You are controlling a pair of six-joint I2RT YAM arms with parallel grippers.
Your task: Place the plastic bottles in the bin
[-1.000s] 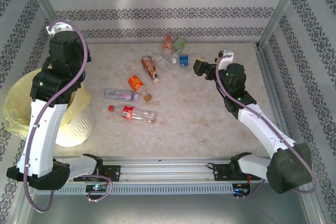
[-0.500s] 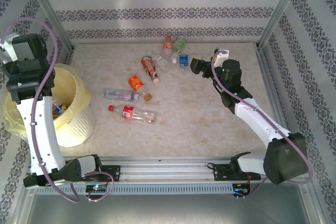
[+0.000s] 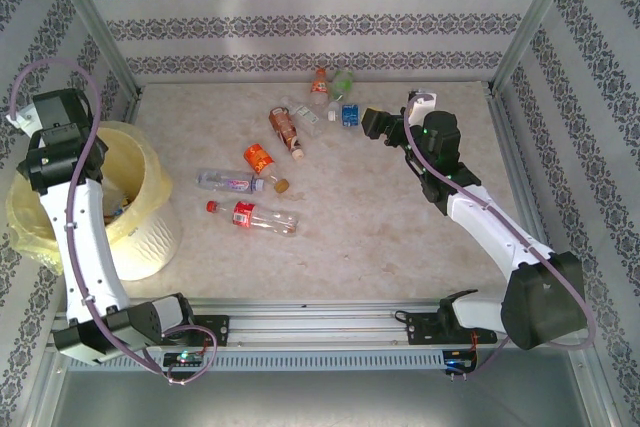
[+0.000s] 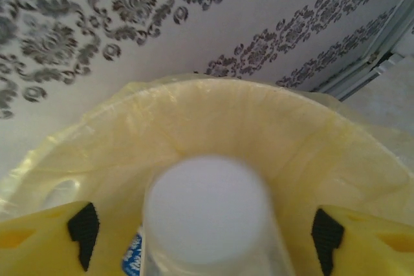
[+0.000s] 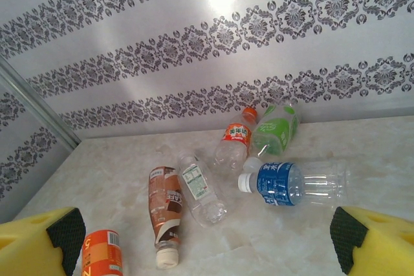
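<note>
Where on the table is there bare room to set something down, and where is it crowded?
The near right of the table is bare, between the red-capped bottle and the right arm. The far left corner beside the bin is free. The far middle is crowded with bottles.

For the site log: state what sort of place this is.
Likely a robot test cell, not a home: a table enclosed by patterned panels on a metal frame, two arms bolted to a rail, loose plastic bottles and a bag-lined bin.
</note>
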